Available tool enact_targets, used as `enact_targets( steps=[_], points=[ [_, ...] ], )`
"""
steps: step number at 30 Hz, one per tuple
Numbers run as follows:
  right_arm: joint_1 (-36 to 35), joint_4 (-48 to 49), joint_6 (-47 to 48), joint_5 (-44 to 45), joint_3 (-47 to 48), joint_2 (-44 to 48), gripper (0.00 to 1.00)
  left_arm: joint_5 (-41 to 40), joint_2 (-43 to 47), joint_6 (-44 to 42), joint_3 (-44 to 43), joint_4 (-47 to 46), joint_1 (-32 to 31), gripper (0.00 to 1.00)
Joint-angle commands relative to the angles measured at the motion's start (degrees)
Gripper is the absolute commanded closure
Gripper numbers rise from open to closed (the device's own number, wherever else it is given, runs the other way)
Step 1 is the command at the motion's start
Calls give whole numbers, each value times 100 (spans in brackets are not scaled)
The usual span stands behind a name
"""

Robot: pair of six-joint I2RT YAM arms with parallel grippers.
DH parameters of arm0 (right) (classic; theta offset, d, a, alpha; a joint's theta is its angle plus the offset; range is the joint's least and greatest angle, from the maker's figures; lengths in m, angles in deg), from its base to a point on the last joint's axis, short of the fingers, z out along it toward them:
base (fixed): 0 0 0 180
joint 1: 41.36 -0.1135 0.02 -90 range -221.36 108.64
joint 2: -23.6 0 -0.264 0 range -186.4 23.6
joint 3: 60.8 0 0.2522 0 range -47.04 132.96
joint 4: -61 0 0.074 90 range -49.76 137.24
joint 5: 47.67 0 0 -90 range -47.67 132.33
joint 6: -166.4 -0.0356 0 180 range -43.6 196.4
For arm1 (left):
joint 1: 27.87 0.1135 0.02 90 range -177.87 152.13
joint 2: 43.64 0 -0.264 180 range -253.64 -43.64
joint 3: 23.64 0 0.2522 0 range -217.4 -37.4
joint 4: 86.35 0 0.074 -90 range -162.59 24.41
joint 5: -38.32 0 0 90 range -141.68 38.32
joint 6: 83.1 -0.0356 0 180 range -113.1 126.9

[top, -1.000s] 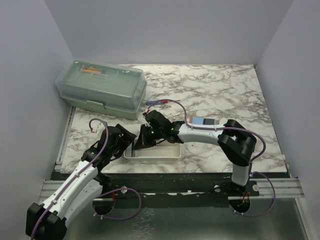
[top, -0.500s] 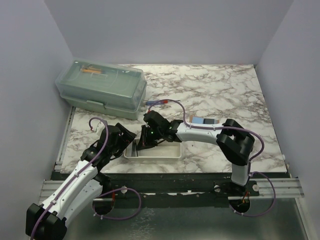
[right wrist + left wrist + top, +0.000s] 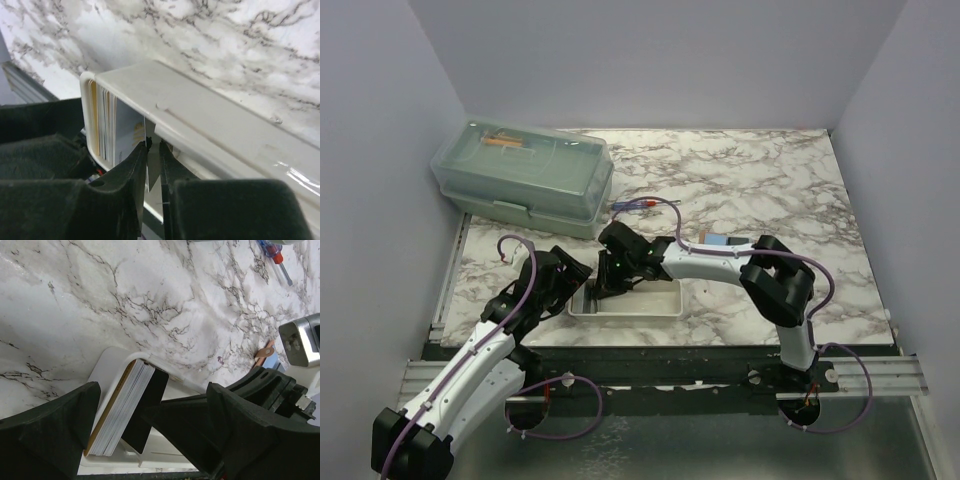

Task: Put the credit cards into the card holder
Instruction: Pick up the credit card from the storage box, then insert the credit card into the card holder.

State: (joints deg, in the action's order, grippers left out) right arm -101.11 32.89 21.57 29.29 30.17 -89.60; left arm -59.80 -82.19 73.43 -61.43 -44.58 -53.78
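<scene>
Straddling tray [image 3: 107, 362] left end with wide-open left gripper [image 3: 155, 390], likely keeping card stack [image 3: 125, 410] upright; pinching single card [image 3: 152, 175] beside stack, inside tray, with narrow right gripper [image 3: 152, 150], likely singling it out.

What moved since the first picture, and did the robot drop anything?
The right arm swung its elbow left, hiding more of the blue card on the table. The right gripper stayed at the white tray, jaws a sliver apart around a thin card; whether it let go is unclear. The left gripper, jaws wide open, the green box and the screwdriver stayed put.
</scene>
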Motion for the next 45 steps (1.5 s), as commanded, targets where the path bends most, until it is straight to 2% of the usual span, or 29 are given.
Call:
enact_targets(
  steps=[1, 5, 12, 20, 25, 30, 33, 36, 41, 43, 45],
  points=[
    [-124, -743, 195, 672, 448, -250, 80, 66, 71, 19, -93, -13, -28, 6],
    [-200, -927, 265, 841, 603, -320, 79, 52, 73, 18, -93, -13, -28, 5],
    [-196, -500, 281, 796, 559, -17, 99, -181, 120, -223, -350, 85, -28, 4],
    [26, -463, 429, 543, 466, 670, 100, -776, 233, -680, -1251, 670, -28, 1],
    [214, -463, 907, 475, 235, 1414, 100, -1275, 261, -1204, -1944, 1046, -28, 1],
    [606, -478, 1554, 798, -546, 2503, 100, -1600, 236, -1812, -2385, 1048, -28, 1],
    [1064, -806, 1542, 944, -852, 2946, 100, -1116, 149, -2148, -2553, 906, -28, 1],
    [1625, -1098, 1691, 1271, -1239, 3320, 100, 111, -104, -2602, -2536, 172, -28, 2],
    [2975, -879, 2023, 1402, -2251, 3897, 100, 2219, -1168, -2784, -2566, -964, -58, 12],
    [3603, -716, 2116, 1446, -2656, 4080, 100, 2595, -1732, -2699, -2662, -1230, -248, 13],
    [4038, -554, 2148, 1438, -3009, 4248, 100, 2588, -2304, -2723, -2866, -1398, -708, 13]
  ],
)
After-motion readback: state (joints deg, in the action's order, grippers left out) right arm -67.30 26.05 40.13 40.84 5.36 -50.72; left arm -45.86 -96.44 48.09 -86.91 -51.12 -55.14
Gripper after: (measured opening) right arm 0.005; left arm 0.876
